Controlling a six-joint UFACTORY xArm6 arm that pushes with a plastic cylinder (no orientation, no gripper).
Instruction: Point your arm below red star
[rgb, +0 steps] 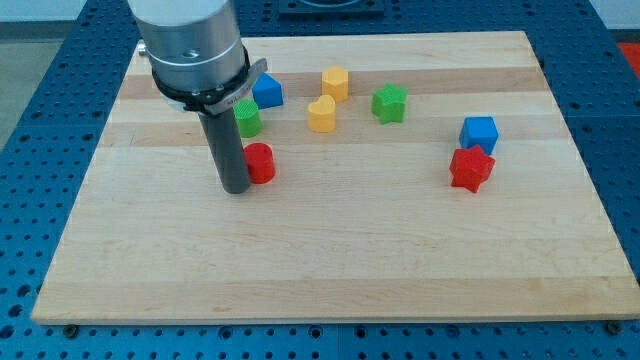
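Note:
The red star (471, 168) lies at the view's right on the wooden board, just below a blue cube (479, 133). My tip (236, 188) rests on the board at the view's left, far from the red star. It stands right beside a red round block (261, 163), at that block's lower left, touching or nearly touching it.
A green block (247, 118) and a blue block (267, 92) sit behind the rod. Two yellow blocks (335, 83) (322, 114) and a green star (390, 103) lie at the top middle. The board's edge (330, 312) runs along the bottom.

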